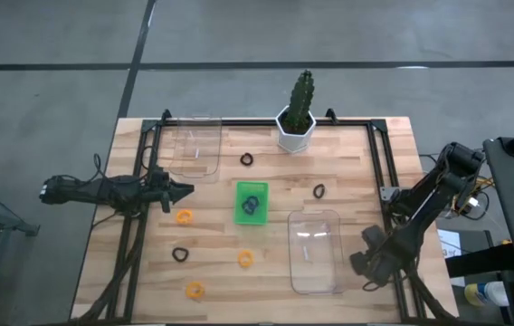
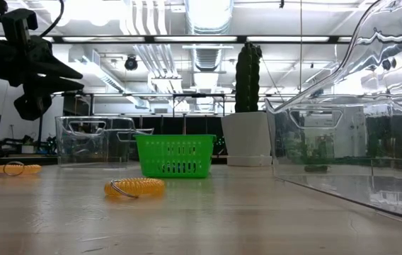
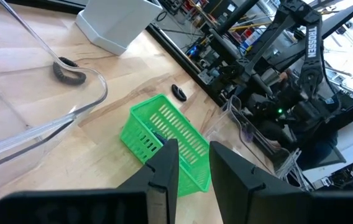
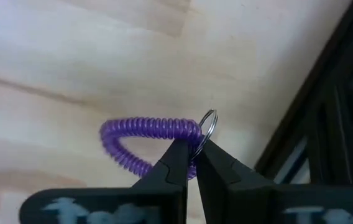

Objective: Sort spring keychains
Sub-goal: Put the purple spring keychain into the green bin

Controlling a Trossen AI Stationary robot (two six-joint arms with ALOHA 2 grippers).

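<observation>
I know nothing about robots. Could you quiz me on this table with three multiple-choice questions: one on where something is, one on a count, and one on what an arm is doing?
1. Where does the small green plastic basket stand?
A. Near the table's middle, between the two clear plastic bins
B. Inside a bin
C. At the table's left edge

2. How many orange coiled plastic keychains lie on the wooden table?
A. Two
B. Three
C. Five

3. What are the right arm's jaws doing?
A. Standing wide open, empty
B. Shut on a purple coiled keychain
C. Holding the cactus

Answers:
1. A: the overhead view shows it between the bins.
2. B: three orange loops show from above.
3. B: the right wrist view shows the tips pinched on the coil beside its metal ring.
</observation>
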